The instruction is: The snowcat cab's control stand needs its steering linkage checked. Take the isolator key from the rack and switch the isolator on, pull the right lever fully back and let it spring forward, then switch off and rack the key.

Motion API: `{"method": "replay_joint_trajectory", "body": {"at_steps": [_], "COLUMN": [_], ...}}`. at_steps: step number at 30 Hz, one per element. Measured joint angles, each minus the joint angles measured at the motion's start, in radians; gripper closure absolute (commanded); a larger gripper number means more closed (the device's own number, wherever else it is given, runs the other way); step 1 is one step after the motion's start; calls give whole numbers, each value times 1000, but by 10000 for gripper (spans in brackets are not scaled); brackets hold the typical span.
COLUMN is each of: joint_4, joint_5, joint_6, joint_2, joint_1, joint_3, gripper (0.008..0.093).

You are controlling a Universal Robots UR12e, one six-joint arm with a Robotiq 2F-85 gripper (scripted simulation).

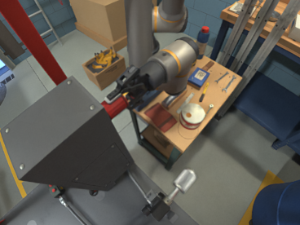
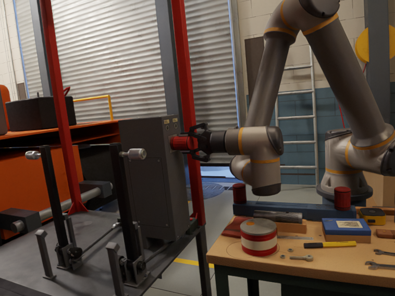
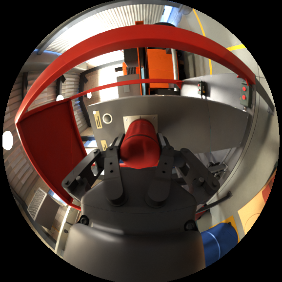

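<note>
The red cylindrical isolator key (image 2: 180, 143) (image 1: 115, 106) (image 3: 140, 143) sticks out horizontally from the upper side face of the grey control cabinet (image 2: 153, 178) (image 1: 61, 134), and my gripper (image 2: 195, 142) (image 1: 127, 90) (image 3: 140, 147) is closed around its outer end. The key's inner end meets a pale square plate on the cabinet face. The right lever (image 2: 134, 154) (image 1: 184, 181) with its silver knob stands upright in front of the cabinet. The left lever (image 2: 32, 155) stands further left. The blue key rack (image 2: 293, 209) with two red pegs sits at the back of the workbench.
A red frame post (image 2: 188, 105) rises right behind the cabinet, close to my wrist. The workbench (image 2: 306, 252) to the right carries a red-and-white can (image 2: 258, 236), a blue box, a screwdriver and wrenches. A ladder and roller door stand behind.
</note>
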Motion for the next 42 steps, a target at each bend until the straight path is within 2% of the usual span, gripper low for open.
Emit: {"method": "replay_joint_trajectory", "body": {"at_steps": [30, 42], "joint_4": [0, 0], "joint_5": [0, 0], "joint_6": [28, -42], "joint_2": [0, 0], "joint_1": [0, 0], "joint_3": [0, 0], "gripper": [934, 934]}}
